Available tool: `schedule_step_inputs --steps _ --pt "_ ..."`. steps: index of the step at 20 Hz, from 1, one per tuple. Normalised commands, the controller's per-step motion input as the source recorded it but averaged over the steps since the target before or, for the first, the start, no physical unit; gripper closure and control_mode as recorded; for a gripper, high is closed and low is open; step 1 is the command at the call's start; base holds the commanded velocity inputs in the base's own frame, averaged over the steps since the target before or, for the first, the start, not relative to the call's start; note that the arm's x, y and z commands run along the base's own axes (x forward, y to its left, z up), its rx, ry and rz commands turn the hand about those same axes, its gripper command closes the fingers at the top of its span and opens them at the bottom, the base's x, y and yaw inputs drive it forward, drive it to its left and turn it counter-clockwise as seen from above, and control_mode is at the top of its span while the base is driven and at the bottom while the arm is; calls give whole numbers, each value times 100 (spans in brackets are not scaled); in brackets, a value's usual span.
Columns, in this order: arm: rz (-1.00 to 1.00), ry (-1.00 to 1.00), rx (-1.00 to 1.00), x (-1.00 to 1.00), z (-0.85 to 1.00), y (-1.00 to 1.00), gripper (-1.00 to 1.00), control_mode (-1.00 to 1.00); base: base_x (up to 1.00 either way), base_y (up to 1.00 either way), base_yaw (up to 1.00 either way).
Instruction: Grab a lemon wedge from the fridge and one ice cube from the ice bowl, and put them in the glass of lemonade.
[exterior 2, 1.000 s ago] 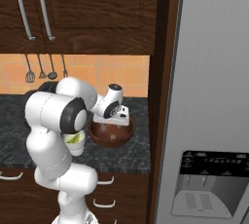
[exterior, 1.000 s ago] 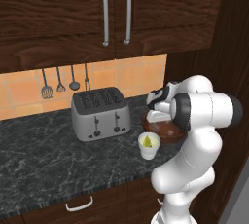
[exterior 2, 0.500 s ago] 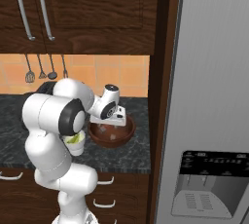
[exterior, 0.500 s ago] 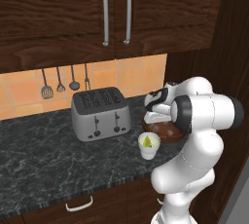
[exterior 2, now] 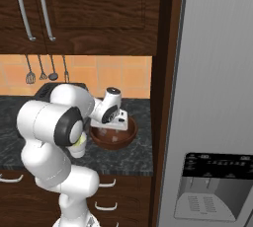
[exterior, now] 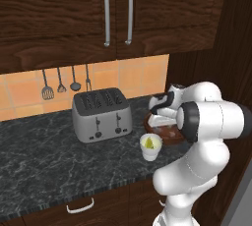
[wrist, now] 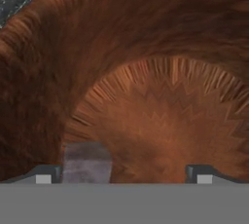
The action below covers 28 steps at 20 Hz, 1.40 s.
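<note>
Two dark fingertips point(wrist: 46, 173) stand wide apart at the bottom of the hand view, so the end effector point(wrist: 124, 174) is spread, with nothing pinched between its jaws. It is lowered into the ice bowl point(wrist: 146, 72), whose reddish-brown wooden wall curves up and around it on all sides. A pale greyish ice cube point(wrist: 87, 162) lies on the bowl's floor just inside the left fingertip, close beside it; whether they touch cannot be told.

From the right base view the end effector point(exterior 2: 111, 128) points down into the ice bowl point(exterior 2: 126, 139), which sits on the dark speckled desk point(exterior 2: 15, 142). From the left base view the end effector point(exterior: 158, 122) hangs over the ice bowl point(exterior: 167, 136), mostly hidden by the arm.

Just beside the end effector, on the near side of the bowl, stands the glass of lemonade point(exterior: 150, 147), upright on the desk point(exterior: 44, 166), with the lemon wedge point(exterior: 147, 142) showing yellow inside it. Farther off on that same side is a steel toaster point(exterior: 101, 114). On the opposite side of the end effector, well apart, rises the grey fridge point(exterior 2: 217, 97) with its black dispenser panel point(exterior 2: 212, 186).
</note>
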Motion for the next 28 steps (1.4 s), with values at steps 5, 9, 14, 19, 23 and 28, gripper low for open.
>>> schedule_step_inputs --steps 5,9,14,19,23,28 --pt "0 -2 0 -3 0 0 -100 -100 0 0 0" --pt "0 0 0 0 -4 -7 -100 -100 0 0 0" --pt "0 -3 0 -6 0 -1 -100 -100 0 0 0" --pt "0 0 0 -2 0 0 -100 -100 0 0 0" --pt "0 0 0 28 0 0 -100 -100 0 0 0" --pt "0 1 1 20 -30 0 -100 -100 0 0 0"
